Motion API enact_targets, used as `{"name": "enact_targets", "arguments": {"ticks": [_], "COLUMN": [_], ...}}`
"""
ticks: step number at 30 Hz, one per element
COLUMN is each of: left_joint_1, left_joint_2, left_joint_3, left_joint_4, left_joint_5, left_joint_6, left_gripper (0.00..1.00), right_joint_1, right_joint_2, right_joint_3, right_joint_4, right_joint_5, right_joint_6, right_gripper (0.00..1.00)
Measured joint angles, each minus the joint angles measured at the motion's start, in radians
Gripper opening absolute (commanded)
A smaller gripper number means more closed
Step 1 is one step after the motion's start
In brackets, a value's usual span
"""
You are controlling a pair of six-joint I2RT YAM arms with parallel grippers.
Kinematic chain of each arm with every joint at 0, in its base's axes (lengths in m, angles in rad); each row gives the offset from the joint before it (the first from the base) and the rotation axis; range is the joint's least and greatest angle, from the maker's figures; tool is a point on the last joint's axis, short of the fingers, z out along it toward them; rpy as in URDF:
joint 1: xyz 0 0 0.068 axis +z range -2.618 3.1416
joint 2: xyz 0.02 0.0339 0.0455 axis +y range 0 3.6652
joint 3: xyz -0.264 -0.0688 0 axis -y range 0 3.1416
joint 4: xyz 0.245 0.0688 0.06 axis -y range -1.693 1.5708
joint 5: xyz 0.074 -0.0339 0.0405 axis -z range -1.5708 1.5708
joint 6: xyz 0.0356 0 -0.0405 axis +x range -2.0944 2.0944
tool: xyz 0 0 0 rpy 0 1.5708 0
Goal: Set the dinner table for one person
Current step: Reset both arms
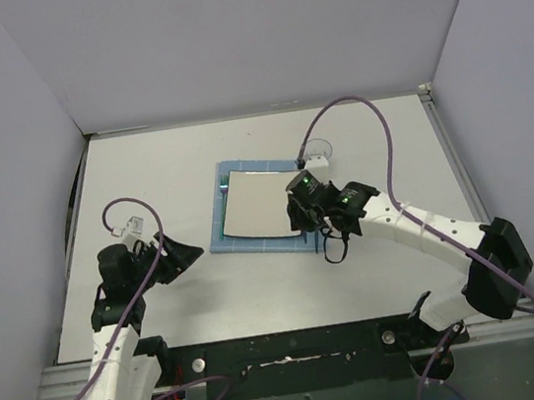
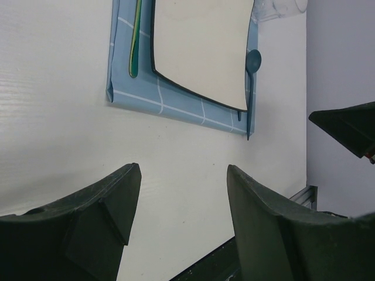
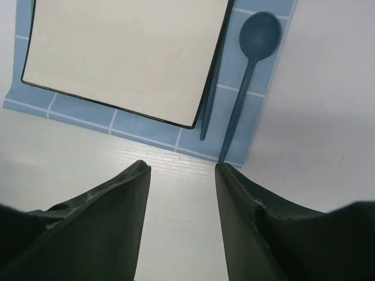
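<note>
The right fingers [image 3: 137, 181] hang spread and empty over the desk [image 1: 144, 177], just short of the blue placemat [image 3: 146, 132]. A teal spoon [image 3: 246, 88] lies on the mat beside the square plate [image 3: 123, 52]. The left fingers [image 2: 129, 187] are spread too, holding nothing, above bare desk well left of the mat.

A dark-rimmed white plate [image 3: 123, 52] lies on a blue grid placemat [image 3: 146, 132], a teal spoon [image 3: 252, 70] alongside on the mat.
</note>
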Motion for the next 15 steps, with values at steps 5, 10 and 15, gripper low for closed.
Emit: {"name": "enact_targets", "arguments": {"ticks": [5, 10, 15], "left_joint_1": [0.0, 0.0, 0.0], "left_joint_2": [0.0, -0.004, -0.005], "left_joint_3": [0.0, -0.004, -0.007], "left_joint_4": [0.0, 0.0, 0.001], "left_joint_5": [0.006, 0.015, 0.02], "left_joint_6": [0.0, -0.002, -0.003], "left_gripper": [0.59, 0.59, 0.59], "right_joint_1": [0.0, 0.0, 0.0], "right_joint_2": [-0.105, -0.174, -0.171], "right_joint_3": [-0.055, -0.15, -0.169], "right_joint_4": [-0.003, 0.0, 0.0], "right_joint_5": [0.05, 0.06, 0.051], "right_joint_6": [-0.024, -0.029, -0.029], "right_gripper": [0.67, 0.69, 0.8]}}
